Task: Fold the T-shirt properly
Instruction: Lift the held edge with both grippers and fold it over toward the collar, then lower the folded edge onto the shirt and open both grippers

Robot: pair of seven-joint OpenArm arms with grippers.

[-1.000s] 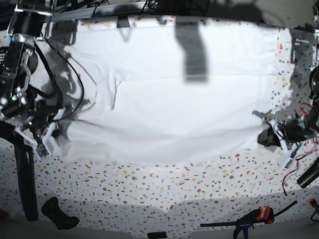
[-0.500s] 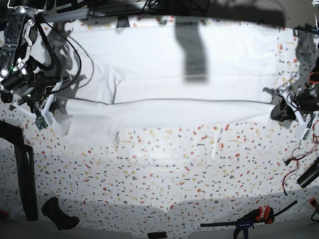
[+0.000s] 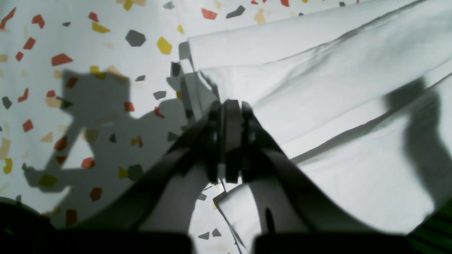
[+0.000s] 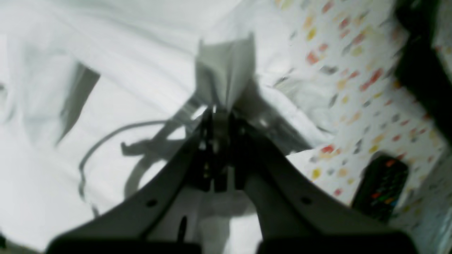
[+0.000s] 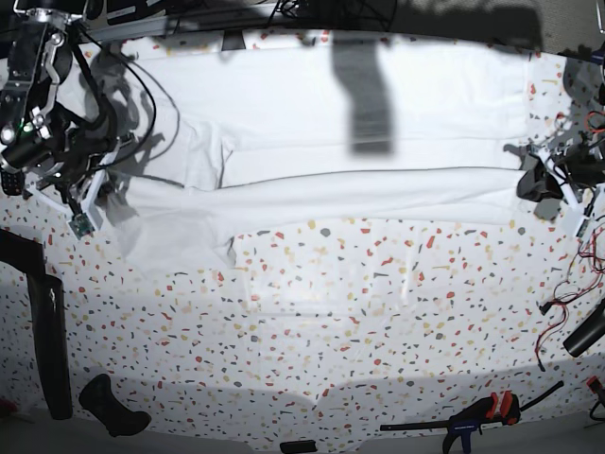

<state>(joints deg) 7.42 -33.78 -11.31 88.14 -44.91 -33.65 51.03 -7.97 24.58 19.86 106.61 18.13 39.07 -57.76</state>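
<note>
- Left wrist view: your left hand [image 3: 227, 116] is pressed together on a bunched corner of the T-shirt [image 3: 317, 91]. The cloth fans out from the pinch in taut folds toward the upper right, so you are holding the hem up off the speckled desk [image 3: 70, 42] to carry it over the rest of the shirt. Layers lie stacked beneath the held edge, and a lower flap shows under the hand.
- Right wrist view: your right hand [image 4: 220, 120] is likewise pinching a peak of white fabric, which stands up above the fingertips. The picture is blurred, so I cannot tell how many layers are in the grip. The shirt spreads to the left; bare desk lies to the right, with a dark object [image 4: 381, 183] near the edge.
- Base view: the T-shirt [image 5: 331, 132] lies across the far half of the desk [image 5: 331, 322]. Each hand holds one end of its near edge, the right hand [image 5: 80, 203] on this view's left, the left hand [image 5: 558, 184] on its right, keeping the fold line straight. A loose part sags below that line near the right hand. The fold seems to be part done.
</note>
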